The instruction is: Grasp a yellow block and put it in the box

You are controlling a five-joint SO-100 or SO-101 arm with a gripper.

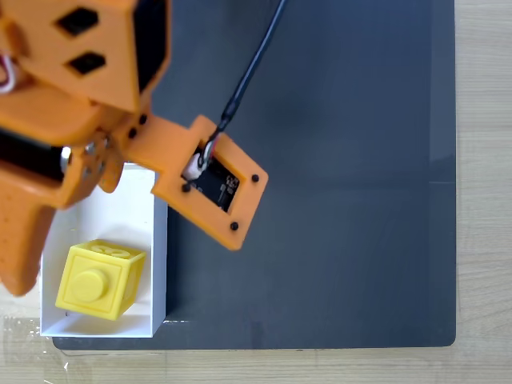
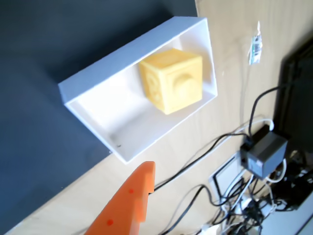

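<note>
Yellow block sitting inside the white box, tilted, resting toward one end wall, clear of the fingers.

Fingers: one orange tip showing at the bottom edge of the wrist view, nothing in its hold; how wide the pair is standing, cannot tell. Hanging above and just off the box's long wall nearest the tip, block lying beyond that wall.

Risks, judged from here:
- Orange arm overhanging one end of the box in the fixed view; pulling away low could be clipping a thin wall and dragging or tipping the light box, block spilling out.
- Box sitting mostly on the dark mat, one edge just over the wooden table; a nudge could be sliding it further.
- Black cable trailing near the wrist; possibly snagging.

Count: yellow blocks, one. Boxes, one. Arms, one. Mats, one. Cables beyond the table edge, several, tangled, not countable.
</note>
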